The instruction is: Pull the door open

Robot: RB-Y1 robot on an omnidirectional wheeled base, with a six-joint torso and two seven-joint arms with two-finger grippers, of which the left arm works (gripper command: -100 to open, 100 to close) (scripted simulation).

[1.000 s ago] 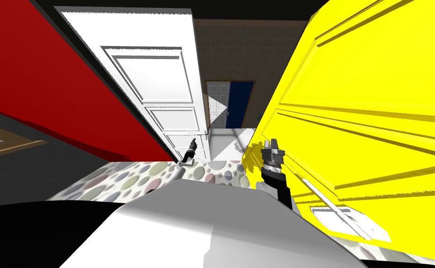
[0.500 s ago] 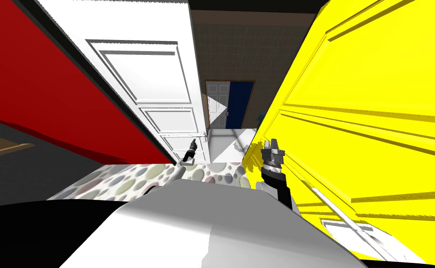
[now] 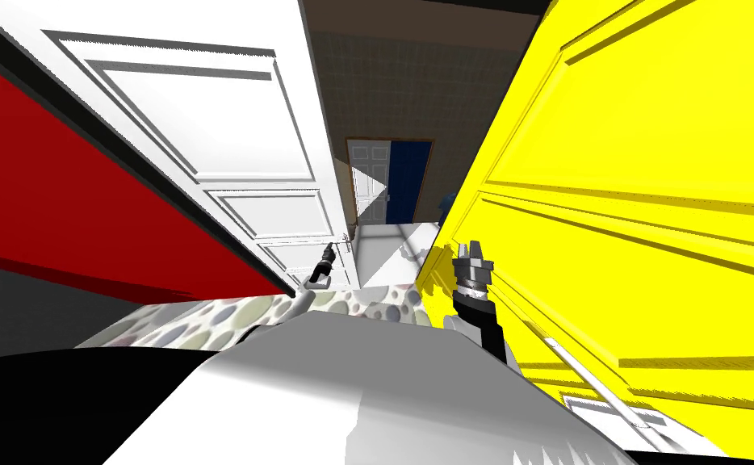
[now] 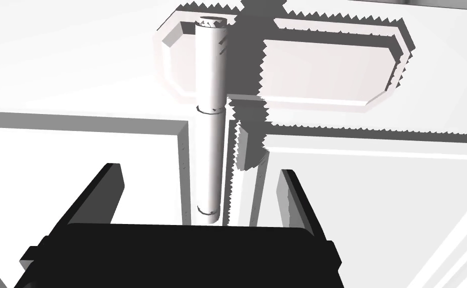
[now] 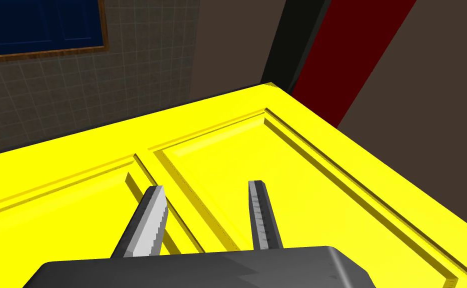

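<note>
The white panelled door (image 3: 230, 137) stands partly open, with a pale cylindrical handle (image 4: 211, 125) near its edge.

The left gripper (image 4: 199, 170) stands with fingers spread either side of the white door's (image 4: 77, 65) cylindrical handle (image 4: 211, 125), not pressing it.

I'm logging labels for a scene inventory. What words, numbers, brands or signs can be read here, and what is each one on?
None: there is no readable text in any view.
The white door, its handle and plate, the yellow door, the red wall and the far blue door are all plain.
The left claw and right claw carry no markings.
</note>
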